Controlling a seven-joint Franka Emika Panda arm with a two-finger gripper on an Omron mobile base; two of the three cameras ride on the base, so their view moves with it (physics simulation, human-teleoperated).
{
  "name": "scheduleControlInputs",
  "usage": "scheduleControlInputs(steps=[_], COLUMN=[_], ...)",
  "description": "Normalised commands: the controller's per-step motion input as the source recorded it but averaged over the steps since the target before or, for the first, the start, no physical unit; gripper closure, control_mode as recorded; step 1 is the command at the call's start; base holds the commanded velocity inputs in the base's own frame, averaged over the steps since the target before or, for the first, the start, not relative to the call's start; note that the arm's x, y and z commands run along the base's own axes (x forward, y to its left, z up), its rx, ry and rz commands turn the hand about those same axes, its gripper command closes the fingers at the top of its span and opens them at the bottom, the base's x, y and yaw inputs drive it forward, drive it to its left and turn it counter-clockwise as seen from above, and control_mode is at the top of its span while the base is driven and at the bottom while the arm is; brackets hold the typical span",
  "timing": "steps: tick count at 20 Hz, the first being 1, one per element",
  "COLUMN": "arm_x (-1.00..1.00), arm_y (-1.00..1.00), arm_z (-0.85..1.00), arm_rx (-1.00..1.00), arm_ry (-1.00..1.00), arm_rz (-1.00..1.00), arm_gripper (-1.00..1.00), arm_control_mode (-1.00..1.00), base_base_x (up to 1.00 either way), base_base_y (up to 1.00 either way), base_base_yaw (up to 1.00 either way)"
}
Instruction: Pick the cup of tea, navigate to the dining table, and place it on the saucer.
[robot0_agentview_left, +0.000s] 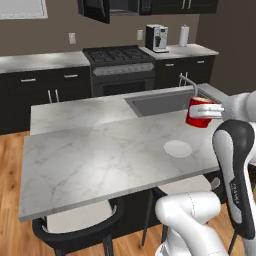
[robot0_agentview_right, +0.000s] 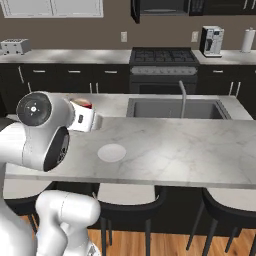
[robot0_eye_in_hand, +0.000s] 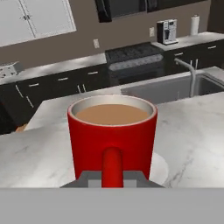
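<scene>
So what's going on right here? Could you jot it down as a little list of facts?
held item: cup of tea, red, full of tan liquid, upright
holder: gripper, closed at the cup's handle side
cup height: lifted, not resting on the dining table
target: saucer, white, bare, on the marble top
cup versus saucer: near it, not set down yet
behind the table: sink with faucet, stove, coffee machine

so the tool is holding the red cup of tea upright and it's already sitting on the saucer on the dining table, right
Not quite. The tool does hold the cup of tea upright, but the cup isn't on the saucer yet. The left base view shows it held above the dining table, beyond the bare saucer.
</scene>
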Motion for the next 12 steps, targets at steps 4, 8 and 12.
scheduleControlInputs(steps=[4, 8, 12], arm_x=[0.43, 0.27, 0.08], arm_y=[-0.5, -0.36, -0.23], arm_z=[-0.29, -0.18, -0.39], arm_rx=[0.0, 0.0, 0.0], arm_ry=[0.18, 0.12, 0.01], arm_rz=[0.66, 0.67, 0.62], arm_gripper=[1.0, 1.0, 1.0], arm_control_mode=[-1.0, -1.0, -1.0], base_base_x=[0.0, 0.0, 0.0], base_base_y=[0.0, 0.0, 0.0], base_base_yaw=[0.0, 0.0, 0.0])
